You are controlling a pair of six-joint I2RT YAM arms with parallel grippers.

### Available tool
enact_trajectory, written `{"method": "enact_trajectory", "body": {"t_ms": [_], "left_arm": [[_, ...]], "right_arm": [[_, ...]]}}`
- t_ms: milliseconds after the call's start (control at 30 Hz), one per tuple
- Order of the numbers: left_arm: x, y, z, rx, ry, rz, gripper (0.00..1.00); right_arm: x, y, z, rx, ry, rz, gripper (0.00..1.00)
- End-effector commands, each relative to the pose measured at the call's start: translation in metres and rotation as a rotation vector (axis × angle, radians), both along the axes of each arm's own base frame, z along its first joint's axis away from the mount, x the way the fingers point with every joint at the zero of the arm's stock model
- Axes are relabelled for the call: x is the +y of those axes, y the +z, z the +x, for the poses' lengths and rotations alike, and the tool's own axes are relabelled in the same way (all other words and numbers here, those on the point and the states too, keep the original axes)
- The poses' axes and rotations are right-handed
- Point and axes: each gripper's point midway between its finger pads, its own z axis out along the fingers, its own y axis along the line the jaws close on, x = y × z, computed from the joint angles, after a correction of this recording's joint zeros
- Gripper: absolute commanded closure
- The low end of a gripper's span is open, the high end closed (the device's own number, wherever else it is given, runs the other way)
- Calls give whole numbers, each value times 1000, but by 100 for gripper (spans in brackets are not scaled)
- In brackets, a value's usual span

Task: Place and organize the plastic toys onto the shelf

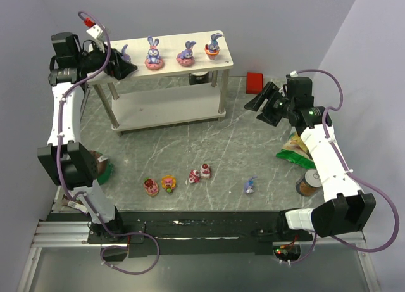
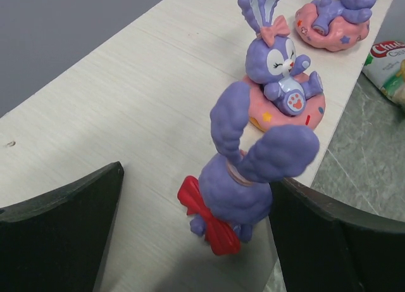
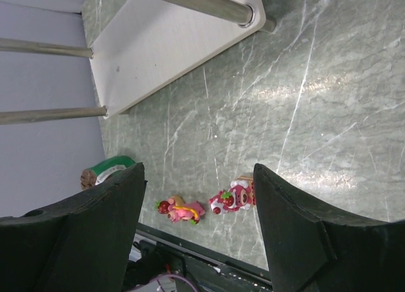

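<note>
**Four bunnies up on the shelf, five toys down on the surface**

Far left, a green container with a brown end peeks out from behind the left arm on the grey marbled surface. Above it, the left tool is up at the left end of the shelf, over the top board, with its fingers spread wide. Between them a purple bow bunny stands upright on the board, a red bow at its back. One finger is well apart from it and the other is just beside it; I cannot tell whether that one touches.

Along the same board to the right come three more. There is a bunny on a pink ring, a third bunny also on pink, and a bunny on an orange base at the right end.

Down near the arms' bases, four sweets lie in a loose row. A pink-red sweet has an orange-yellow sweet just beside it, then a pink sweet and a red-topped sweet sit close together. Well apart to their right, a fifth bunny lies on its own.

A small red block sits past the shelf's right end. The right tool hangs over the surface to the right of the shelf, holding nothing, its fingers parted. Nearer the arms' bases lie a green snack bag and a brown jar, partly behind the right arm.
</note>
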Motion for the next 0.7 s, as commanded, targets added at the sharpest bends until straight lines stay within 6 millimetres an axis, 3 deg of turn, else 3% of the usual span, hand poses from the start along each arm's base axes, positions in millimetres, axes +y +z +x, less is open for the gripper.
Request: {"method": "enact_trajectory", "body": {"t_ms": [0,300,433,667], "left_arm": [[5,7,-14,-3,39,14,4],[10,-7,-27,37,68,31,1],[11,-13,-34,75,39,-1,10],[23,-17,-31,81,105,10,14]], "right_arm": [[3,7,2,-42,9,14,25],[4,4,-1,-39,15,15,25],[6,6,-1,-48,30,18,25],[8,7,1,-51,40,21,24]]}}
